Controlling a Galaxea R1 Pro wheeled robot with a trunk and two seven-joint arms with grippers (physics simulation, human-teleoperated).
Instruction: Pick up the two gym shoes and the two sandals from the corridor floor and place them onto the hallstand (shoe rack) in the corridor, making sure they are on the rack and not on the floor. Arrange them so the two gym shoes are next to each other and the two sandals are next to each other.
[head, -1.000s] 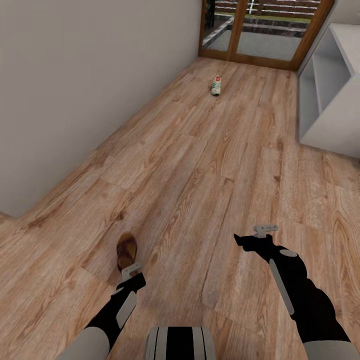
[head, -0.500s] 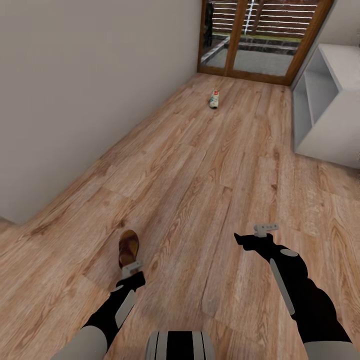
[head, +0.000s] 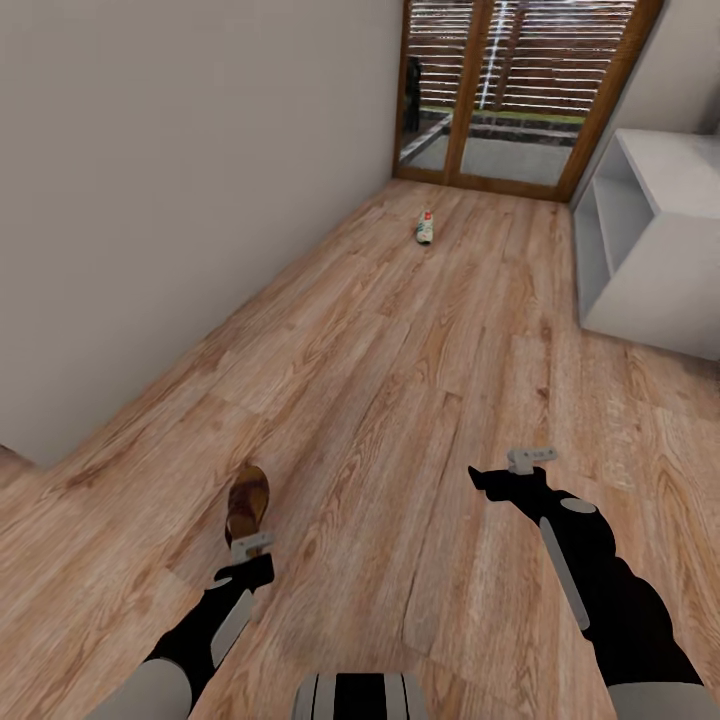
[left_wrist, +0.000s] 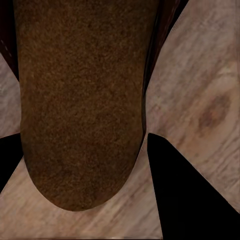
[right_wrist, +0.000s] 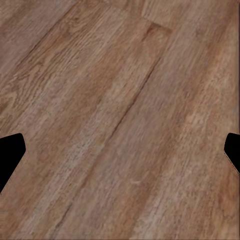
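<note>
Step in hand was grabbing the sandal (head: 248, 498) off the corridor floor (head: 400, 400): left gripper (head: 252, 545) closed on its heel, sandal held; right gripper (head: 530, 458) released, idle; next: carry it to the rack.

Floor (head: 400, 380): wood-grain planks, light brown, matt with a faint sheen, knots and streaks visible. Sandal (head: 248, 498): dark brown leather; footbed (left_wrist: 80, 100) tan, grainy, suede-like, matt. Far shoe (head: 425, 228): white, material not resolvable. Rack (head: 655, 250): pale grey-white, smooth, matt. Left wall (head: 150, 200): plain, matt. Door frame (head: 470, 90): brown wood, glass panes.
</note>
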